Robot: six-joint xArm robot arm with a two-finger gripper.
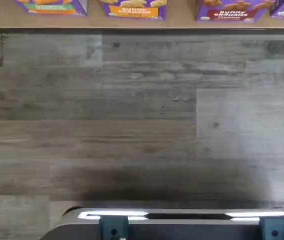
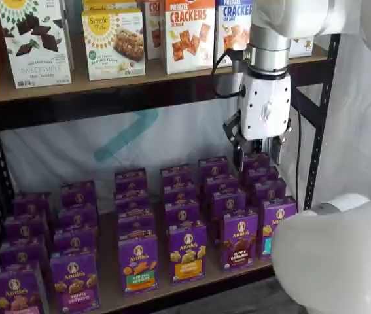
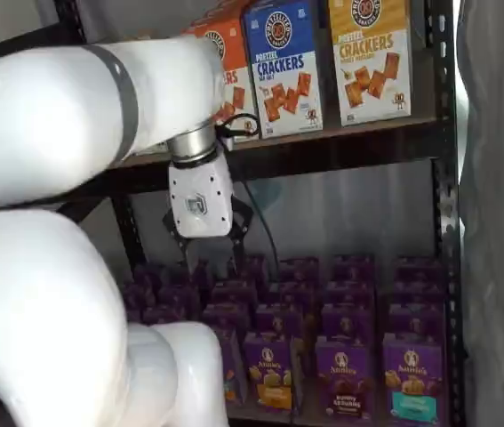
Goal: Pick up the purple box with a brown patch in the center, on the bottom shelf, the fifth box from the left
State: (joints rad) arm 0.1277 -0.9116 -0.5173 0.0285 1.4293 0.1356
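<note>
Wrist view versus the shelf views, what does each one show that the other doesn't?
Only the wrist view shows much of the grey wood-look floor in front of the shelves, and the dark mount with teal brackets. Only the shelf views show the gripper, fingers open above the back rows, the white arm, and the upper shelf's pretzel cracker boxes. Both share the bottom shelf front edge and its front row of Annie's cartons, including the purple box with brown cookies, untouched.

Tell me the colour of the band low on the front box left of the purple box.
Orange-yellow band, clearest in a shelf view, beside the purple box.
</note>
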